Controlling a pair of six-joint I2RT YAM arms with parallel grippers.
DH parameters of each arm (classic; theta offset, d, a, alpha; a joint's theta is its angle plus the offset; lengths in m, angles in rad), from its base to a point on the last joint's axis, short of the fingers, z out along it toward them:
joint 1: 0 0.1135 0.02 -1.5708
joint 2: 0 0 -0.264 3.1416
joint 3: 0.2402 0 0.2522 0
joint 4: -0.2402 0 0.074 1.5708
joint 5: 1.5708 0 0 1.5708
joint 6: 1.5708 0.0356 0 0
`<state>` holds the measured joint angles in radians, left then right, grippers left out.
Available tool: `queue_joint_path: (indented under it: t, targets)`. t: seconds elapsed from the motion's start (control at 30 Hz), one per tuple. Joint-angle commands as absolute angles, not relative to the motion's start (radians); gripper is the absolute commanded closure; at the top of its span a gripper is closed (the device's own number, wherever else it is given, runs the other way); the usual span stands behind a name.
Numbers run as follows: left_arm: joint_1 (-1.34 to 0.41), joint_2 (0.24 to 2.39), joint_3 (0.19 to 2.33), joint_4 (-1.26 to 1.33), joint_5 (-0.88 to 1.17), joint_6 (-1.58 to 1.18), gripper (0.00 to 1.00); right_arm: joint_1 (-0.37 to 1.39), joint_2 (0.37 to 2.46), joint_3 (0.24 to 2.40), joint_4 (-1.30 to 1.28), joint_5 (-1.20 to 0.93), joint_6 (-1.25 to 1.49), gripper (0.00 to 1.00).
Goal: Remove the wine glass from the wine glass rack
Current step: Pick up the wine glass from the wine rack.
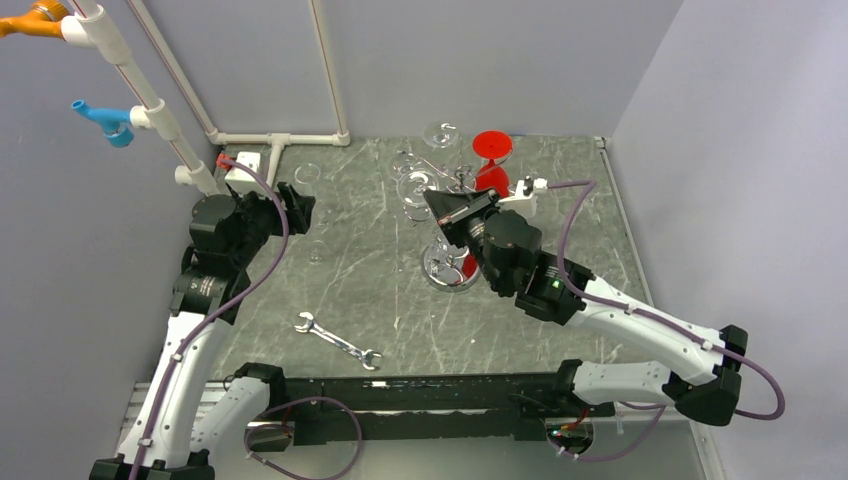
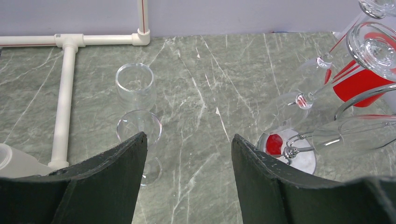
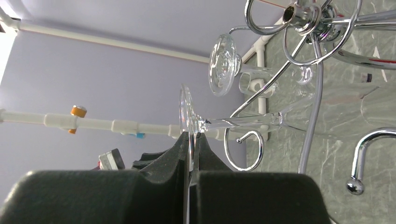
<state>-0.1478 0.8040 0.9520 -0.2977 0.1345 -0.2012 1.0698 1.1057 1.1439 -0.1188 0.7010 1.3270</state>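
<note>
In the right wrist view, the right claw [image 3: 191, 136] sits at the lower centre of the frame with its fingers pressed together on the thin edge of the foot of the wine glass [image 3: 243, 122]. The glass hangs upside down: its foot stands edge-on just above the fingertips, its stem runs rightward across the middle of the frame, and its bowl fades out toward the right edge. The stem crosses a curled arm of the wine glass rack [image 3: 303, 17], whose chrome hub shines at the top right, so the glass looks hung on the rack and not yet off it. In the top external view this same claw is at the centre of the frame, just above the rack's round base, with a red glass [image 1: 492, 145] beyond it near the upper edge of the counter [image 1: 360, 270]. The left claw [image 2: 187, 154] is spread wide and holds nothing. It hovers over the counter at the left, facing two clear glasses [image 2: 135, 86] that stand upright, well apart from the rack. A wrench [image 1: 338, 340] lies untouched at the lower centre. By my reading the grasp is made and the removal itself remains: the stem must slide out of the wire curl without knocking the neighbouring hung glasses, and then the glass must come clear of the stand.
</note>
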Motion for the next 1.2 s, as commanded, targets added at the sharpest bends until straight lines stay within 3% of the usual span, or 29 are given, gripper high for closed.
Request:
queue_joint_path:
  t: [0.0,1.17]
  targets:
    - [-0.15,0.812,0.946,-0.267,0.146,-0.204,0.3,1.065,1.054,1.136,-0.066,0.713,1.332,1.0]
    - [-0.15,0.822,0.947,-0.272,0.139,-0.198,0.29,1.066,0.966,1.13,-0.25,0.705,1.382,1.0]
